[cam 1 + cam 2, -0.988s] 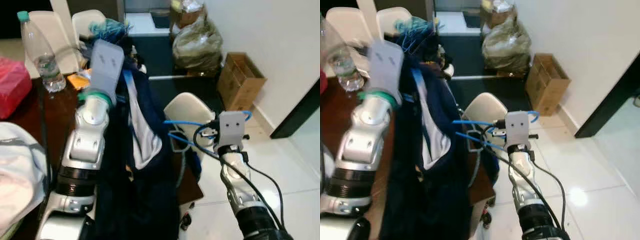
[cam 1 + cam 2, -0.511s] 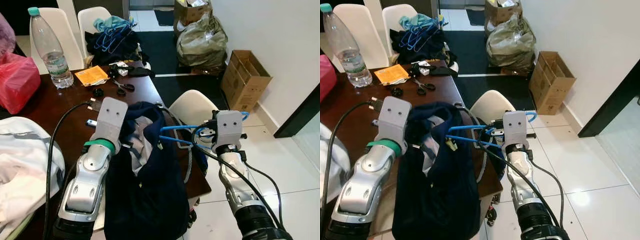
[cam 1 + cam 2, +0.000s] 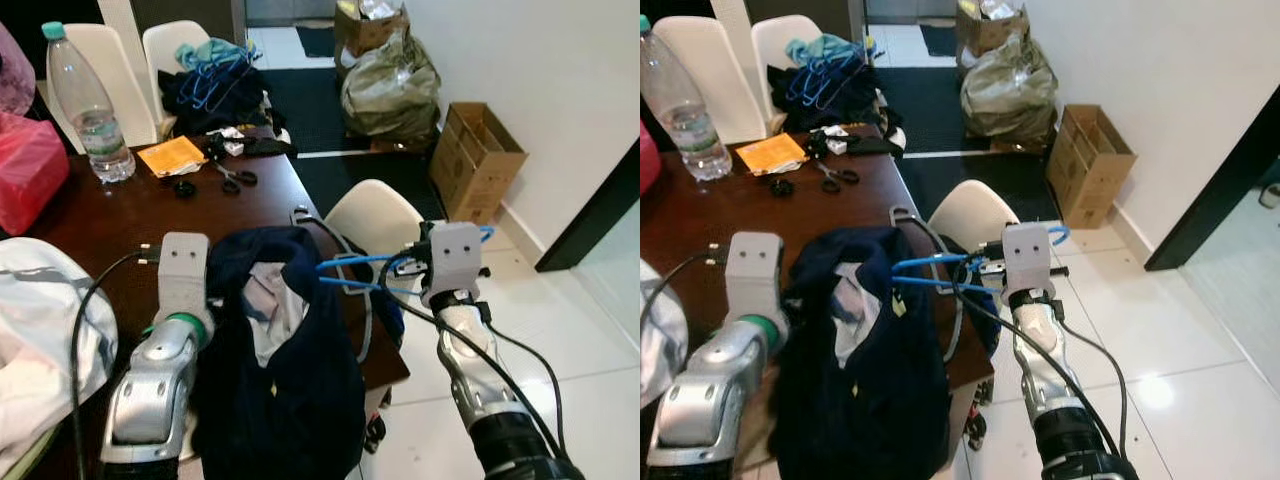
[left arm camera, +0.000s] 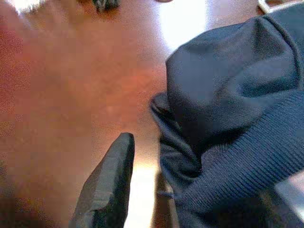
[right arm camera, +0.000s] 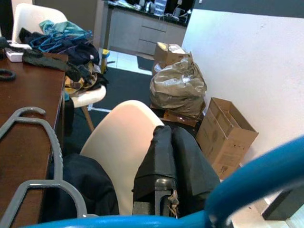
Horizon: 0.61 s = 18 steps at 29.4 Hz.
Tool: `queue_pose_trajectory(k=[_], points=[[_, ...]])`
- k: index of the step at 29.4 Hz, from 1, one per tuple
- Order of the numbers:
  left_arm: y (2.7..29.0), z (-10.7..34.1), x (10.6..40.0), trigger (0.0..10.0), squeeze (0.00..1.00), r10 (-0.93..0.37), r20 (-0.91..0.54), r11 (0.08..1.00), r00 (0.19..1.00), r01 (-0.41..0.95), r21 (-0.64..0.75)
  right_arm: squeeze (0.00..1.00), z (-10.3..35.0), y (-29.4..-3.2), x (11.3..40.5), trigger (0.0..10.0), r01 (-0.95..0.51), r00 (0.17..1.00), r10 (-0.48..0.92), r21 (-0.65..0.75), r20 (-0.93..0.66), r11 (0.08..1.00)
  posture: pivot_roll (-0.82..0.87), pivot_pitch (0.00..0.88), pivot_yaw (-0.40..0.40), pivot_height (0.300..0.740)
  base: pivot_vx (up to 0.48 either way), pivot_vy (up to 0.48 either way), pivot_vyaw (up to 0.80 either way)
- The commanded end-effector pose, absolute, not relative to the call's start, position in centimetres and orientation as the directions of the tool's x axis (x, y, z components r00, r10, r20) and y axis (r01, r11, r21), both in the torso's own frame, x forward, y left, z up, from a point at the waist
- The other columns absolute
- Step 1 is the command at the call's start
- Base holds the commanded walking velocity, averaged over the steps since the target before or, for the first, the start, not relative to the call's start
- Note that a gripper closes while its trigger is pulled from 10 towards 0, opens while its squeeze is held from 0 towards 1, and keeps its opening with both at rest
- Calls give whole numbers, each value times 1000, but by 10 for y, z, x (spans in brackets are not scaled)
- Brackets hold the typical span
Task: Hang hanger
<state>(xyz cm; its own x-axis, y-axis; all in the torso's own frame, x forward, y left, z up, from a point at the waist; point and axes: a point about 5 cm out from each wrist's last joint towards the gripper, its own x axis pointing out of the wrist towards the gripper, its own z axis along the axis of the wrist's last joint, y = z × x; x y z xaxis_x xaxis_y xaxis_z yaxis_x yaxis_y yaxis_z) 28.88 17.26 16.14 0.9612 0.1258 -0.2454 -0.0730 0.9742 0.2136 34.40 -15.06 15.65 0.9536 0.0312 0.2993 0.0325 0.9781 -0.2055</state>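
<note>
You get even, bright indoor light in both head views, which are fairly sharp, with slight softness toward the edges. A white spot of glare sits on the glossy pale floor tiles. The dark brown polished wooden table shows faint sheen there, but in the left wrist view it throws a strong blown-out reflection, and that picture is blurred. In the right wrist view the thick blue plastic hanger up close is out of focus.
</note>
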Motion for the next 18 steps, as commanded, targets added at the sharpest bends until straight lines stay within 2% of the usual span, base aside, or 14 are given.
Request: queue_pose_trajectory(k=[1,4,5,6,7,8,10,15,18], points=[[155,165,282,10000,0,-33,-215,980,976,74,185,0,154,-146,344,10000,5,957,57,-214,286,977,40,81,31,740,0,0,0],[148,172,278,10000,0,-108,-167,975,980,137,173,0,155,-144,345,10000,-6,956,71,-221,285,975,42,82,30,740,0,0,0],[145,179,275,10000,0,-132,-118,967,984,154,205,0,155,-142,345,10000,-19,955,86,-232,284,973,42,82,30,740,0,0,0],[146,185,271,10000,0,-120,-63,947,991,133,293,0,155,-138,346,10000,-45,954,118,-258,277,965,43,84,29,740,0,0,0],[146,185,271,10000,0,-120,-63,947,991,133,293,0,155,-138,346,10000,-45,954,118,-258,277,965,43,84,29,740,0,0,0],[148,189,267,10000,0,-109,-14,915,994,106,389,0,152,-134,346,10000,-78,952,165,-320,256,944,44,85,29,740,0,0,0],[145,196,258,10000,0,-124,61,887,990,83,455,0,151,-131,350,10000,-102,953,203,-391,227,915,45,90,27,740,0,0,0],[138,203,245,10000,0,-177,104,892,979,115,438,0,150,-134,359,10000,-76,970,170,-449,173,890,44,95,23,740,0,0,0],[136,204,233,10000,0,-214,77,902,974,166,398,0,154,-140,371,10000,-12,984,96,-480,150,877,55,108,13,740,0,0,0]])
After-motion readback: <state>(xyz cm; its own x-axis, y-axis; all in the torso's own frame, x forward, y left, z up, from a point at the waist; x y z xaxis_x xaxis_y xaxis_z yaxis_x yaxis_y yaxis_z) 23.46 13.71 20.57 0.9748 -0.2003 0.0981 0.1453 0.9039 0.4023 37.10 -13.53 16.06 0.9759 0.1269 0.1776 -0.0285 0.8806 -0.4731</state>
